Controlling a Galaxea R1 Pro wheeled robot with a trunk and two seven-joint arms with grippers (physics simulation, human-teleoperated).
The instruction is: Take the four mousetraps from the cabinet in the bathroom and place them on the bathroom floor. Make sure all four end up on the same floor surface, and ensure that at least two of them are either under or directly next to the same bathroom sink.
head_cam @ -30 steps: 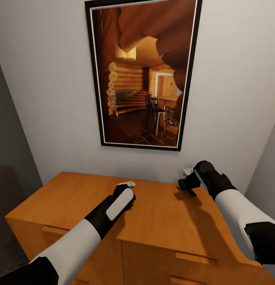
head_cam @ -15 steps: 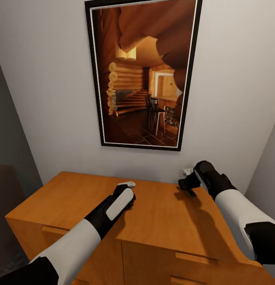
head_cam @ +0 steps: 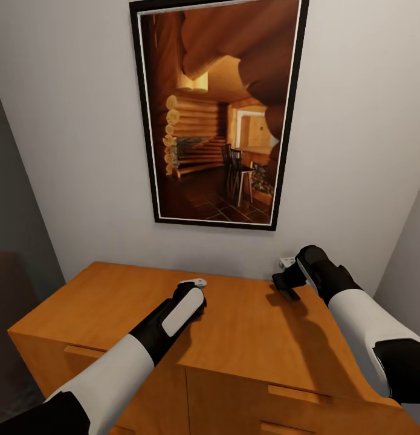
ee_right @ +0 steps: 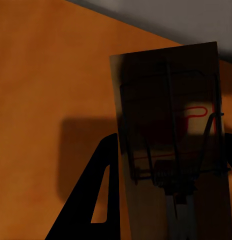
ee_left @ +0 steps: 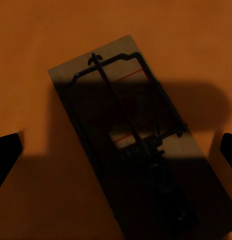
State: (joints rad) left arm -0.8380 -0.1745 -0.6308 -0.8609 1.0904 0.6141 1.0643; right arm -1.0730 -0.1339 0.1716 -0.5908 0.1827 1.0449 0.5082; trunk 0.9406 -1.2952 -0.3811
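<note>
Both arms are reaching forward over the top of the orange-brown cabinet (head_cam: 113, 296), whose drawer fronts and slim handles are showing nearest the camera. The left gripper (head_cam: 194, 289) is hanging just above the top near its middle; in the left wrist view its fingers (ee_left: 7, 152) are standing wide apart, one at each edge, with a mousetrap (ee_left: 131, 135) lying flat on the wood between them and untouched. Farther back and to the right, the right gripper (head_cam: 286, 285) is poised near the wall. The right wrist view is showing a second mousetrap (ee_right: 171, 140) held just above the cabinet top between its dark fingers (ee_right: 98, 195) — jaws closed on its edges, gripping it. Behind, a framed picture (head_cam: 219, 112) is hanging on the pale wall.
</note>
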